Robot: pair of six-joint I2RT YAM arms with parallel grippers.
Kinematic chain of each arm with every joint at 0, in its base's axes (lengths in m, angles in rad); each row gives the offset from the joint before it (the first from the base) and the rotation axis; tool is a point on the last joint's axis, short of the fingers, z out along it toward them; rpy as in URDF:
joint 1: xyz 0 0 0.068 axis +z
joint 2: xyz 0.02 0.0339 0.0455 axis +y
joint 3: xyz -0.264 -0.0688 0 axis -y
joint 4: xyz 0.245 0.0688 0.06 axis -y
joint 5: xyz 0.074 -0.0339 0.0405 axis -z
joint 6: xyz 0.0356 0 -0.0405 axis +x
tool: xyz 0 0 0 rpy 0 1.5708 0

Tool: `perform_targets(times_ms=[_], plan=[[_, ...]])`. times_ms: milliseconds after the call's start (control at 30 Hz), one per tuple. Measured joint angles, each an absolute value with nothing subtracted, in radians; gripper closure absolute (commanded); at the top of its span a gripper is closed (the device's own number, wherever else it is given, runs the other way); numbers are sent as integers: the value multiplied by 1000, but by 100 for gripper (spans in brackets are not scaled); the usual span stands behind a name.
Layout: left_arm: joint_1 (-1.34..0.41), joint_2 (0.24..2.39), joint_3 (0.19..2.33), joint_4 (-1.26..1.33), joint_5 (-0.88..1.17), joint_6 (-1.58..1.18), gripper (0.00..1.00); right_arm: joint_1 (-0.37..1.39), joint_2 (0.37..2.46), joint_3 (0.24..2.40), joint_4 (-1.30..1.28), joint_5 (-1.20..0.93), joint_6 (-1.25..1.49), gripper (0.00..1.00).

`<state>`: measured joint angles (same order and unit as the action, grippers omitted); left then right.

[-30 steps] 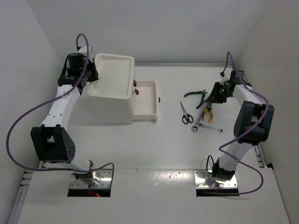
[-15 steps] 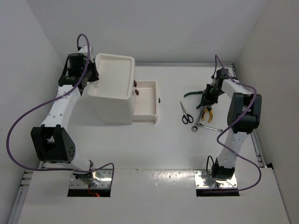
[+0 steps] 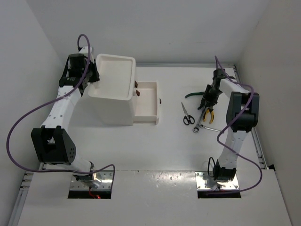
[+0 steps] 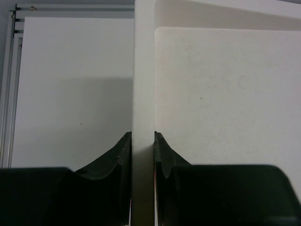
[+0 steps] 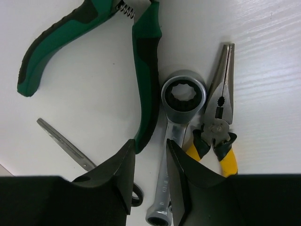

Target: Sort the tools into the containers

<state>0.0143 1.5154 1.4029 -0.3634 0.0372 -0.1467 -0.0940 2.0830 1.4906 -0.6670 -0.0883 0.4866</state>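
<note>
Tool count on the white tabletop: five, all grouped at the right of the top view.

- One pair of green-handled pliers, at the upper side of the group.
- One pair of yellow-handled needle-nose pliers, at the lower right of the wrist view.
- One pair of black-handled scissors, at the left edge of the group. The right wrist view shows only the blades and part of a handle loop.
- Two slim silver wrenches. The first silver wrench lies between the green handle and the yellow-handled pliers, close against both. The second silver wrench lies at the lower edge of the group.

Container count: one tall white plastic box, left of centre in the top view. It has one shallow rimmed top tray and one white drawer pulled out toward the tools. The drawer holds no tool.

Right gripper: low over the group. The jaws stand a narrow gap apart and grip nothing. The end of one green handle lies at the mouth of the gap.

Left gripper: at the left rim of the top tray. The jaws are closed on the rim wall, one finger outside and one inside the tray.
</note>
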Motion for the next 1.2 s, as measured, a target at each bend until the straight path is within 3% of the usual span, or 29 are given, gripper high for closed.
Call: perform_targets(times_ms=[700, 767, 833, 1200], plan=[[14, 1516, 1403, -361, 37, -147, 100, -62, 2165, 1544, -653, -19, 561, 73], [14, 1516, 1403, -361, 37, -147, 100, -61, 2177, 1563, -654, 8, 565, 82], [14, 1516, 1403, -361, 37, -147, 100, -61, 2188, 1579, -657, 23, 568, 100], [14, 1516, 1403, -361, 37, -147, 100, -47, 2176, 1573, -643, 3, 348, 100]])
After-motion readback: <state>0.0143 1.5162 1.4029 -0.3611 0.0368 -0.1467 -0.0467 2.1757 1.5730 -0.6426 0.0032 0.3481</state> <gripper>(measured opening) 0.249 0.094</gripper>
